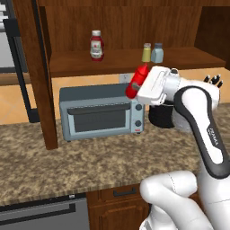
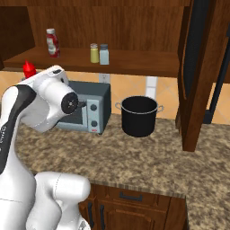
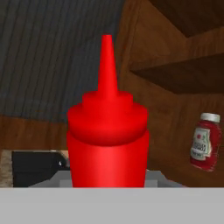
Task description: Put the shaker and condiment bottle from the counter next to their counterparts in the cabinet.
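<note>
Gripping the condiment bottle (image 1: 137, 81), the gripper (image 1: 143, 88) had its jaws clamped on the red body and carried it in the air, tilted, above the toaster oven (image 1: 102, 112) and below the shelf of the cabinet (image 1: 134, 60). In the hand view the bottle (image 3: 107, 140) sat dead ahead of the fingers, nozzle at twelve o'clock, with the ketchup bottle (image 3: 204, 141) out at about three o'clock.

The main risk, as I judged it, was the lift: the shelf's front edge lay close above the nozzle in the left base view, and a rise that ran too close in could have struck the tip against the wood and twisted the bottle in the grip. A smooth, tilted bottle could also have slipped.

From the gripper in the left base view, the ketchup bottle (image 1: 96, 45) stood at about ten o'clock on the shelf, well apart. The shaker (image 1: 157, 53) already stood on the shelf at about one o'clock, just beside the yellowish-green shaker (image 1: 146, 52); a wide swing could have toppled them. A black pot (image 2: 139, 115) sat on the counter (image 2: 134, 152), clear of the path.
</note>
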Robot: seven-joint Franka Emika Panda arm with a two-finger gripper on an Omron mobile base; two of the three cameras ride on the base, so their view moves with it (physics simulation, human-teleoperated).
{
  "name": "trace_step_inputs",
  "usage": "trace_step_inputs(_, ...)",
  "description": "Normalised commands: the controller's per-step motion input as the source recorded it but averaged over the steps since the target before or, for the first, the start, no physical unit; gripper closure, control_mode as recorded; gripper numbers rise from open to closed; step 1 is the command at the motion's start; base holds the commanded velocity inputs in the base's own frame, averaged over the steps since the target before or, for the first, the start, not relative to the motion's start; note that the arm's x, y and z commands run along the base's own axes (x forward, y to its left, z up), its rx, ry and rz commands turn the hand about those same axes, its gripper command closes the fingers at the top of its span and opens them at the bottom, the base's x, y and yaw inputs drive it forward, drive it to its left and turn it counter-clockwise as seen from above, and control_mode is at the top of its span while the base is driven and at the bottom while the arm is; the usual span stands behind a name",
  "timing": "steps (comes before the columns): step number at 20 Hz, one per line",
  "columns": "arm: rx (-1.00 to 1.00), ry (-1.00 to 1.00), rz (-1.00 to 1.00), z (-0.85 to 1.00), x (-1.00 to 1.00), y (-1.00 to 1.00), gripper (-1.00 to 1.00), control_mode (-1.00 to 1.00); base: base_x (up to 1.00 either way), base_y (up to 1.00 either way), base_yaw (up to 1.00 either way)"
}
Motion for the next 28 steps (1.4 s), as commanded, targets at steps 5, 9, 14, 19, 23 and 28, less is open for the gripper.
trace_step_inputs(5,0.00,0.17,-0.15,0.36,0.00,0.02,1.00,-1.00,0.00,0.00,0.00)
trace_step_inputs(9,0.00,0.18,-0.16,0.42,0.03,0.00,1.00,-1.00,0.00,0.00,0.00)
trace_step_inputs(14,0.00,0.13,-0.12,0.41,0.04,0.00,1.00,-1.00,0.00,0.00,0.00)
trace_step_inputs(19,0.00,0.07,-0.11,0.32,0.17,0.00,1.00,-1.00,0.00,0.00,0.00)
trace_step_inputs(23,-0.03,0.04,-0.10,0.19,0.26,0.00,1.00,-1.00,0.00,0.00,0.00)
trace_step_inputs(28,-0.02,0.00,-0.07,0.05,0.24,0.00,1.00,-1.00,0.00,0.00,0.00)
